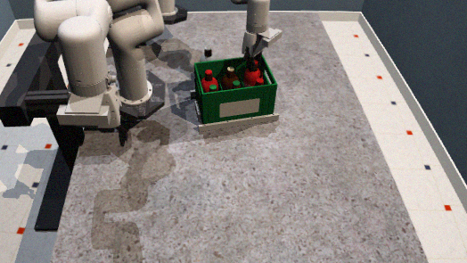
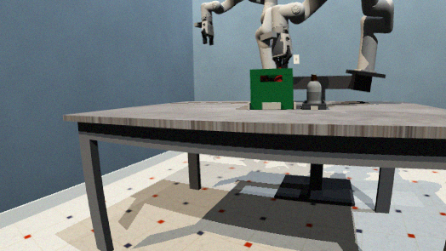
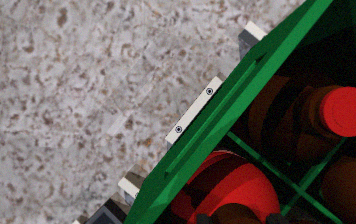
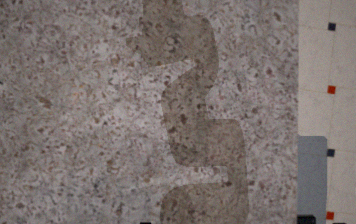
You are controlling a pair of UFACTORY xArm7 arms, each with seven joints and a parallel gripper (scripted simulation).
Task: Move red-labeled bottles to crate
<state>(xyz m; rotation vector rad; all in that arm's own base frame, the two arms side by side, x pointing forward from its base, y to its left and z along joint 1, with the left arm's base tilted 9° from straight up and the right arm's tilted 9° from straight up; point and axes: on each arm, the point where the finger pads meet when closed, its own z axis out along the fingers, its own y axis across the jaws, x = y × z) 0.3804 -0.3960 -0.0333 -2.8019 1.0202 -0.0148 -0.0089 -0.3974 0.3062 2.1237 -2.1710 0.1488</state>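
Observation:
My left gripper (image 1: pixel 251 59) (image 2: pixel 282 62) (image 3: pixel 239 219) is shut on the neck of a red-labeled bottle (image 1: pixel 251 77) (image 3: pixel 240 184). That bottle is upright with its body down inside a slot of the green crate (image 1: pixel 209 108) (image 2: pixel 259 95) (image 3: pixel 287 52); its base is hidden. Another red-labeled bottle (image 1: pixel 208 83) and a brown bottle (image 1: pixel 230 80) stand in the crate, with several green or red caps. A pale bottle (image 1: pixel 206 57) (image 2: pixel 314 94) stands upright on the dark tray (image 2: pixel 305 105) beside the crate. My right gripper (image 2: pixel 208 41) is open and empty, high above the table, away from the crate.
A pale low strip (image 1: pixel 238 123) runs along the crate's long side, and small pale blocks (image 3: pixel 194 111) sit against its end. The crate walls rise close around the held bottle. The right arm (image 1: pixel 82 60) hangs over the table edge near the black stand.

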